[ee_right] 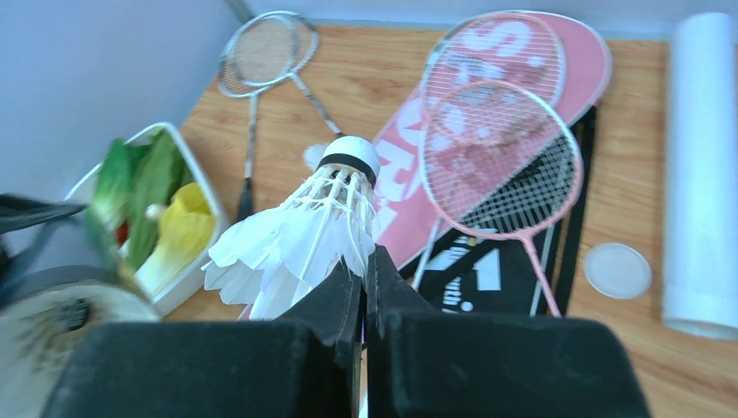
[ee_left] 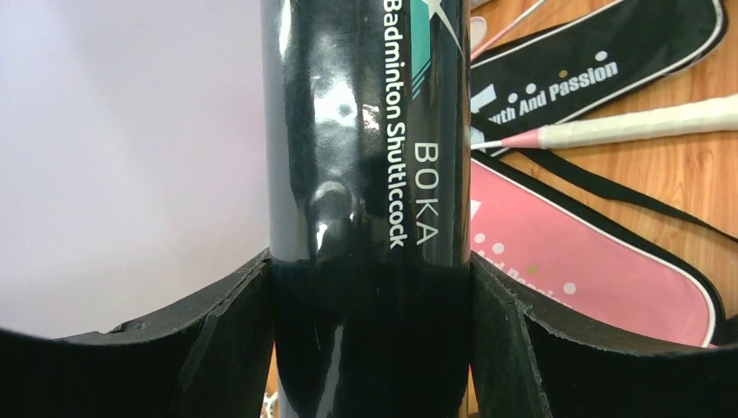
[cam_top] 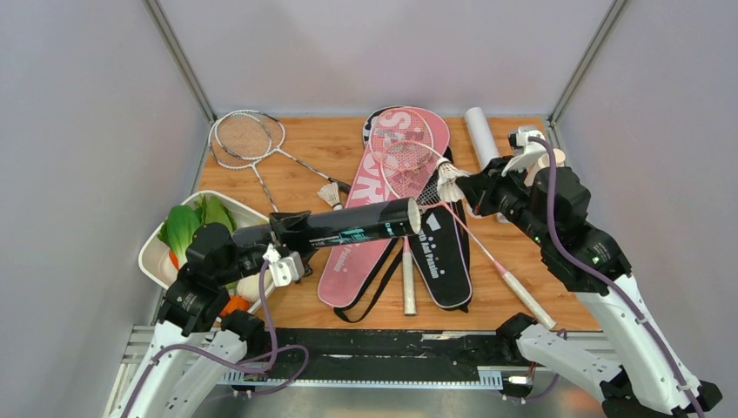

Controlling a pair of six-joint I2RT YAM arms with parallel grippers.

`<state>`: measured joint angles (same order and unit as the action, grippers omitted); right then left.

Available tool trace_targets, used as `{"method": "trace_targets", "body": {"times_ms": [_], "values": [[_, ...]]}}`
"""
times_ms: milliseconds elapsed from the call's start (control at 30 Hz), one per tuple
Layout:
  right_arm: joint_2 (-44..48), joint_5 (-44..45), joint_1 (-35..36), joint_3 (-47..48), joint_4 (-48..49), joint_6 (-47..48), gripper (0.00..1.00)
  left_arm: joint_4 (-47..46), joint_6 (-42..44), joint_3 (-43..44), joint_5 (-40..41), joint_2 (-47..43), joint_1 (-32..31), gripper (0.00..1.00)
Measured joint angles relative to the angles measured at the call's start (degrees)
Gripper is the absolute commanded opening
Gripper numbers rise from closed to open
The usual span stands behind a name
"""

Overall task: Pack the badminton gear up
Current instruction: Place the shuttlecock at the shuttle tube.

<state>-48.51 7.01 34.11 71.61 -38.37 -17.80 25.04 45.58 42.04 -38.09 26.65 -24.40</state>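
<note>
Left of the pink racket bag [cam_top: 348,274], my left gripper [cam_top: 281,233] is clamped on the black tube [cam_top: 361,225], whose open end hangs above that bag. Right of the bag, my right gripper [cam_top: 470,190] pinches a white shuttlecock [cam_top: 449,178] by its feathers.

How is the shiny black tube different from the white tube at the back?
The long glossy black tube is gripped in the left end effector and raised above the wooden table. The long plain white tube lies on that table at the back right. The black tube has white lettering, "BOKA Badminton Shuttlecock", while the white tube shows no print. Both are long, round tubes.
</note>
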Motion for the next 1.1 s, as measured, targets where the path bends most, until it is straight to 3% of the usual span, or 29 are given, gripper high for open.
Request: {"method": "trace_targets", "body": {"times_ms": [233,667,1100], "values": [[0.94,-16.20,-0.68,3.74,-2.01,0.50,0.00,4.96,4.07,0.07,-1.79,-1.07,0.00,0.18],[7.82,-28.96,-0.81,5.51,-10.23,-0.52,0.02,13.53,10.36,3.13,-0.50,-1.20,0.00,0.17],[7.74,-45.29,-0.83,2.10,-13.07,-1.49,0.05,17.16,12.02,4.20,-1.99,-4.81,0.00,0.18]]}}
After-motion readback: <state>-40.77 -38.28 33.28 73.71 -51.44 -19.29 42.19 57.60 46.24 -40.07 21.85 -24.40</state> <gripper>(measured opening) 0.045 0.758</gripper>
